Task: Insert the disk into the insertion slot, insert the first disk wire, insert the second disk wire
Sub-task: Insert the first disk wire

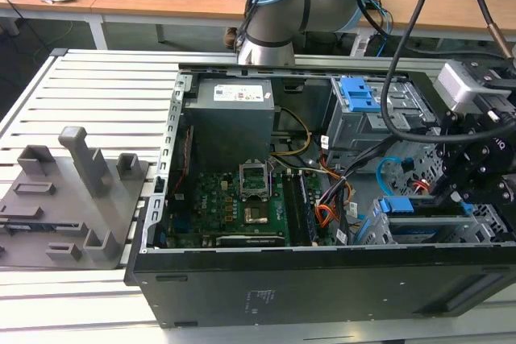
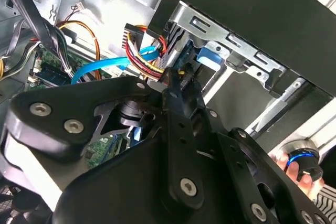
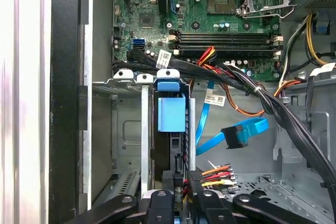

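Observation:
The disk (image 3: 172, 113), in its blue carrier, stands edge-on inside the insertion slot (image 3: 128, 129), a low grey metal bay at the case's front corner (image 1: 484, 221). My gripper (image 3: 181, 196) hangs right over the disk's rear edge. Its fingertips (image 2: 172, 80) are part open around the black plug of the first disk wire (image 3: 216, 173), whose orange, red and black strands (image 2: 150, 62) fan out beside them. The plug sits against the disk's back. The second disk wire (image 3: 247, 129), a light-blue loop (image 1: 385, 168), hangs loose above the case floor beside the slot.
A thick black cable bundle (image 3: 252, 88) crosses just above the slot. The taller grey cage with a blue latch (image 1: 359, 94) stands behind it, with the motherboard (image 1: 242, 207) toward the exterior view's left. A grey fixture (image 1: 72, 191) rests on the slatted table. A hand (image 2: 294, 174) holds a blue-ringed knob.

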`<state>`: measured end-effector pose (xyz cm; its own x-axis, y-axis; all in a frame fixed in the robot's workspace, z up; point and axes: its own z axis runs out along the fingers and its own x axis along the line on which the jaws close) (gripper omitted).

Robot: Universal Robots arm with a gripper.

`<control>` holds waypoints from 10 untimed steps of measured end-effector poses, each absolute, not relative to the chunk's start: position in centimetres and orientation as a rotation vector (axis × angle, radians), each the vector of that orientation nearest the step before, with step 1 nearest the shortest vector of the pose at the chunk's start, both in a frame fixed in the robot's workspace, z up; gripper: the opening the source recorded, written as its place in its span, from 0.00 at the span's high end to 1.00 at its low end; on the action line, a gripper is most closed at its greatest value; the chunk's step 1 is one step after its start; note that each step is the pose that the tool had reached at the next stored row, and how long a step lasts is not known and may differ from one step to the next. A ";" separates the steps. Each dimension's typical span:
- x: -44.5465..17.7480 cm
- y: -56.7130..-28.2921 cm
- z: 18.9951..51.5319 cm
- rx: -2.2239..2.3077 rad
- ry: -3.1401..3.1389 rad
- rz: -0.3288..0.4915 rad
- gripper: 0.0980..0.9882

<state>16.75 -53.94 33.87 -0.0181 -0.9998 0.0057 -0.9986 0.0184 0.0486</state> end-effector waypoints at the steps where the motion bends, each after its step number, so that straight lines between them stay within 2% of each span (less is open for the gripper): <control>1: 16.8 -53.9 34.6 2.174 -2.214 -0.047 0.84; 5: 16.8 -53.9 37.5 2.174 -2.214 -0.047 0.84; 10: 16.8 -53.9 37.8 2.174 -2.214 -0.047 0.84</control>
